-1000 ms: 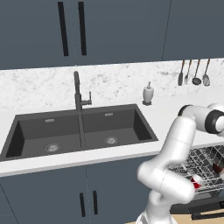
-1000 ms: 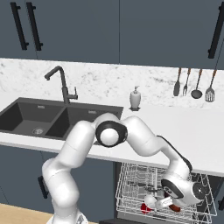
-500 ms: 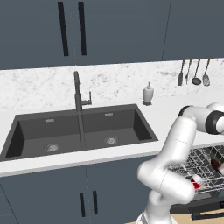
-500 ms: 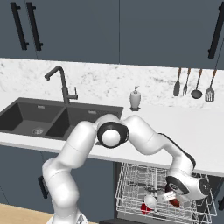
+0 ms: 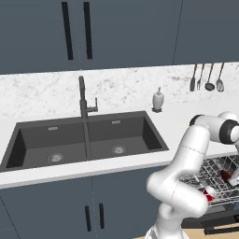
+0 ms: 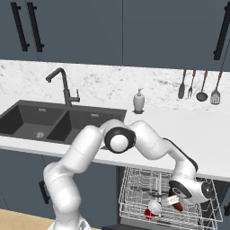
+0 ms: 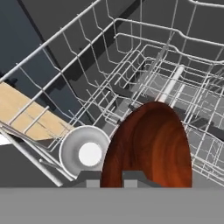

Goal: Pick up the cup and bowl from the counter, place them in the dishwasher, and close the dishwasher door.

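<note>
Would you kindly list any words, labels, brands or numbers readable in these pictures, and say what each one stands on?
None can be read. The soap bottle, bowl, cup, dishwasher rack and cabinet doors all show plain surfaces with no lettering, numbers or signs.

wire rack [image 6: 134, 197], cup [image 6: 153, 207], bowl [image 7: 151, 144] inside
</note>
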You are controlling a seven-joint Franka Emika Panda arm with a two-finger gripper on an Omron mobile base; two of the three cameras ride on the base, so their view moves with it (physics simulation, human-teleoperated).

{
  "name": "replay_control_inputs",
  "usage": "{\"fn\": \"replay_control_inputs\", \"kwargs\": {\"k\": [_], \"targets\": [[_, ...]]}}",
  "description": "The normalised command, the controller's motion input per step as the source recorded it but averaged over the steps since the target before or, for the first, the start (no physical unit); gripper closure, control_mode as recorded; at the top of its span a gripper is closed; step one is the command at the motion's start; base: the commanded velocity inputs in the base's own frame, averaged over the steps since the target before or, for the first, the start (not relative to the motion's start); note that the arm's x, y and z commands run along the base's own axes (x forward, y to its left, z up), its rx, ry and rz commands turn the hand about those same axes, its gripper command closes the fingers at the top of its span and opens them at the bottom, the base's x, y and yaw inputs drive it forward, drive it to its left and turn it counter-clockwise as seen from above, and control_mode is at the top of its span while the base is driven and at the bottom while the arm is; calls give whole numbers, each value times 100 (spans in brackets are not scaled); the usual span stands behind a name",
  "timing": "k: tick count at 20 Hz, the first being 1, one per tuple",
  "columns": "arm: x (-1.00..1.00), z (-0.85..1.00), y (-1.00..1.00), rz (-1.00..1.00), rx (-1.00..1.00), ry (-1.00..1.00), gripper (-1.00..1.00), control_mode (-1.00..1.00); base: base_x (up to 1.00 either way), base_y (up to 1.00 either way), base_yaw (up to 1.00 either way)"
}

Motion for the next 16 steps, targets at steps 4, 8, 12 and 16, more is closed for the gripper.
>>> {"fn": "replay_control_inputs", "kwargs": {"k": [4, 8, 12, 16], "targets": [[0, -55, 0, 0, 0, 0, 100, -100, 0, 0, 0], [0, -39, 0, 0, 0, 0, 100, -100, 0, 0, 0], [-1, -11, 0, 0, 0, 0, 100, -100, 0, 0, 0], [-6, 0, 0, 0, 0, 0, -100, -100, 0, 0, 0]]}}
